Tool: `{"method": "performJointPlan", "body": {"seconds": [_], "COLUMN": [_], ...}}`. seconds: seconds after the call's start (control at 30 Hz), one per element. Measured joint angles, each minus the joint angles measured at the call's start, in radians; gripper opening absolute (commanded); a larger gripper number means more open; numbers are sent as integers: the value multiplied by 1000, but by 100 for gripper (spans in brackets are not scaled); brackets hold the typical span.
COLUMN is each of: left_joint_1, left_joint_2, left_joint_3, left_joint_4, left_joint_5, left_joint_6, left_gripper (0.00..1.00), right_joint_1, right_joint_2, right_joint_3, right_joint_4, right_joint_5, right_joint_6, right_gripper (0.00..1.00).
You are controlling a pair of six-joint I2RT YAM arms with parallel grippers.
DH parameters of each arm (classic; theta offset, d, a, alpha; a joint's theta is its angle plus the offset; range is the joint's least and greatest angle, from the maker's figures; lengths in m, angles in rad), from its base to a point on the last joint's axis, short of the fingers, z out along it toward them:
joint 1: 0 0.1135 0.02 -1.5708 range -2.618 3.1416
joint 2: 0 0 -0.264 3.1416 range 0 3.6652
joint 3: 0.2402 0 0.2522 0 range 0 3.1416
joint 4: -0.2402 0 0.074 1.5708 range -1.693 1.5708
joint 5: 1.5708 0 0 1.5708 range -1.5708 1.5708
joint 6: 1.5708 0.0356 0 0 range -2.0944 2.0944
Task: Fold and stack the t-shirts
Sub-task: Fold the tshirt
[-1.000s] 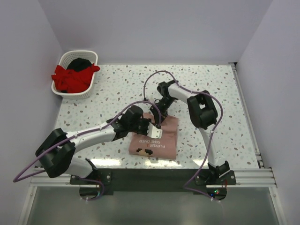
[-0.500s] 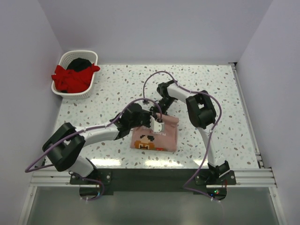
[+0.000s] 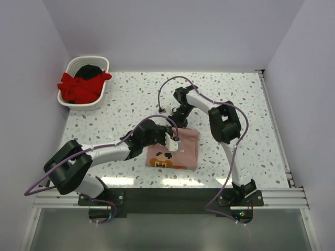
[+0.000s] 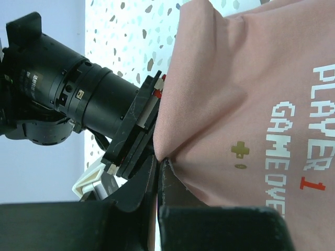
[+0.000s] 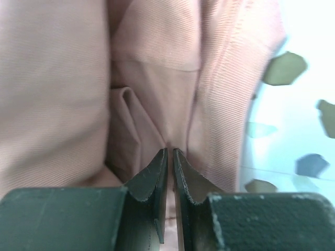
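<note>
The salmon-pink t-shirt (image 3: 180,150) lies partly folded on the table in front of the arms, a pixel picture print showing near its front edge. My left gripper (image 3: 171,135) is shut on the shirt's cloth at its far edge; the left wrist view shows the pinched fold (image 4: 172,141) and white print letters. My right gripper (image 3: 181,121) is shut on the shirt's far edge; the right wrist view shows the cloth (image 5: 152,94) pinched between its fingertips. The red t-shirt (image 3: 78,86) and the black t-shirt (image 3: 89,70) lie bunched in the basket.
The white slatted basket (image 3: 94,104) stands at the far left corner of the speckled table (image 3: 241,115). The two grippers are close together over the shirt's far edge. White walls enclose the table on three sides.
Both grippers have carried the shirt's edge toward the far side, folding it over. The text print has gone out of the top view and the picture print now shows.
</note>
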Motion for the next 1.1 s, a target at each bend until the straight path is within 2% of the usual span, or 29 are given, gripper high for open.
{"method": "performJointPlan", "body": {"seconds": [0.3, 0.57, 0.6, 0.63, 0.73, 0.87, 1.07, 1.1], "left_joint_1": [-8, -2, 0, 1, 1, 8, 98, 118], "left_joint_2": [-11, 48, 61, 72, 89, 79, -33, -52], "left_joint_3": [-14, -12, -11, -10, -7, 26, 200, 232], "left_joint_4": [33, 121, 126, 126, 123, 68, -259, -315], "left_joint_5": [-23, -60, -61, -64, -67, -72, 66, 102], "left_joint_6": [19, 19, 19, 19, 33, 11, -98, -122], "left_gripper": [0, 0, 4, 19, 40, 50, 56, 57], "right_joint_1": [-12, -19, -19, -19, -22, -23, -23, -24], "right_joint_2": [27, 48, 48, 48, 48, 45, 11, 7], "right_joint_3": [68, 63, 62, 62, 65, 87, 121, 135], "right_joint_4": [18, -8, -10, -10, -14, -26, -27, -26], "right_joint_5": [47, -15, -17, -18, -16, 25, 182, 210], "right_joint_6": [0, -5, -5, -4, -1, 0, -8, -11], "right_gripper": [10, 11, 11, 12, 17, 27, 40, 47]}}
